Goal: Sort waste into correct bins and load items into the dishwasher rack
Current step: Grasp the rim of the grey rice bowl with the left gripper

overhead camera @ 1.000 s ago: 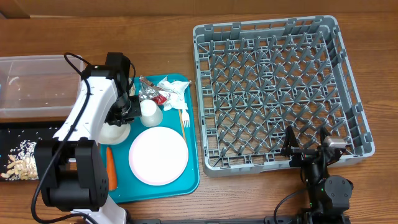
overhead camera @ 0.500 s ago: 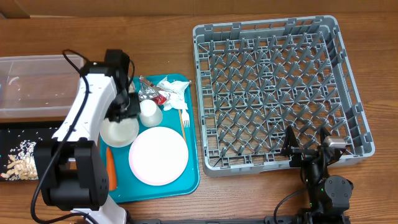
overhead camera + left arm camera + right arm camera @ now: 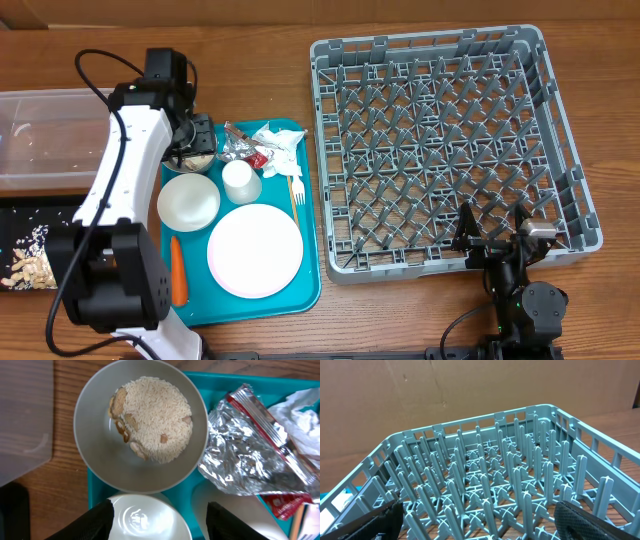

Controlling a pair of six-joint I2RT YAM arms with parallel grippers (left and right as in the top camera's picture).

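Note:
My left gripper [image 3: 194, 150] [image 3: 159, 527] hangs open above the teal tray [image 3: 305, 285], holding nothing. Below it sits a small white bowl of rice and nuts [image 3: 141, 425] [image 3: 197, 160]. An empty white bowl [image 3: 188, 200] [image 3: 150, 520] rests just nearer, showing between the fingers. To the right lie the white cup [image 3: 240, 180], foil wrappers [image 3: 240, 148] [image 3: 245, 455], napkin [image 3: 281, 139] and fork [image 3: 297, 188]. The plate [image 3: 255, 250] and carrot [image 3: 178, 272] lie at the tray's front. My right gripper [image 3: 497, 243] [image 3: 480, 527] stands open at the grey dishwasher rack [image 3: 450, 140] [image 3: 485, 475].
A clear tub [image 3: 50, 140] stands at the far left, with a few crumbs inside. In front of it is a black tray [image 3: 15, 215] holding rice and nut scraps. The rack fills the right half of the wooden table.
My left gripper has opened and let go of the empty bowl, which now rests on the teal tray. The gripper has moved back over the rice bowl. The right arm is still.

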